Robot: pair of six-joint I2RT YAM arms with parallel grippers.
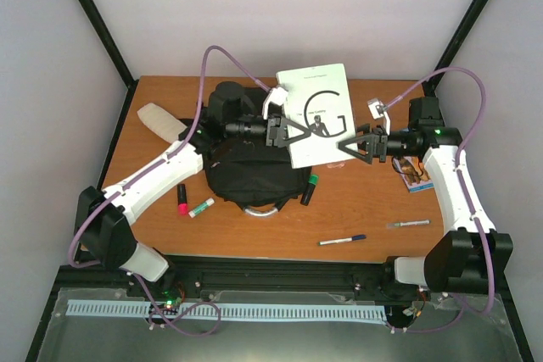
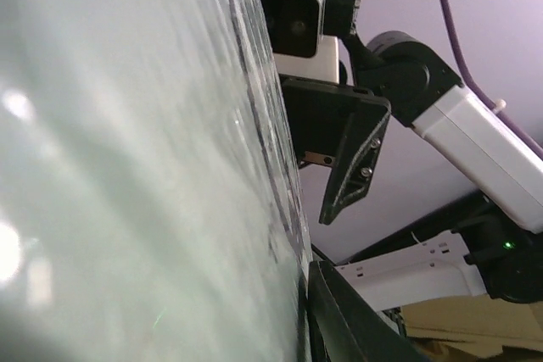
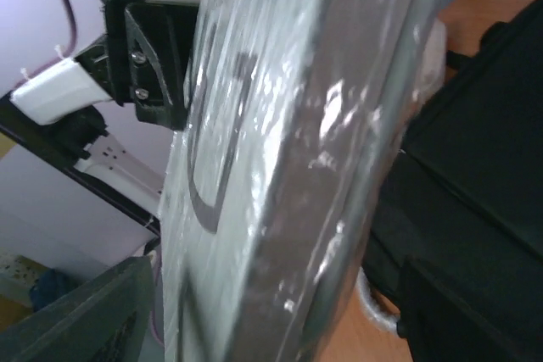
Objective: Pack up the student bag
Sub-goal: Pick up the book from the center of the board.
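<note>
The left pincer [image 1: 291, 131] clamps the white book [image 1: 327, 95], the right pincer [image 1: 345, 147] gapes at its opposite edge, and the student bag [image 1: 246, 177] lies lower left, nearer the left arm.

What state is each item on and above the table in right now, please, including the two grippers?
book: closed, held in the air above the bag.
student bag: lying flat on the table; its opening is not visible.
left gripper: shut on the book's edge.
right gripper: open, jaws straddling the book's opposite edge.
pink marker: lying flat beside the bag.
</note>
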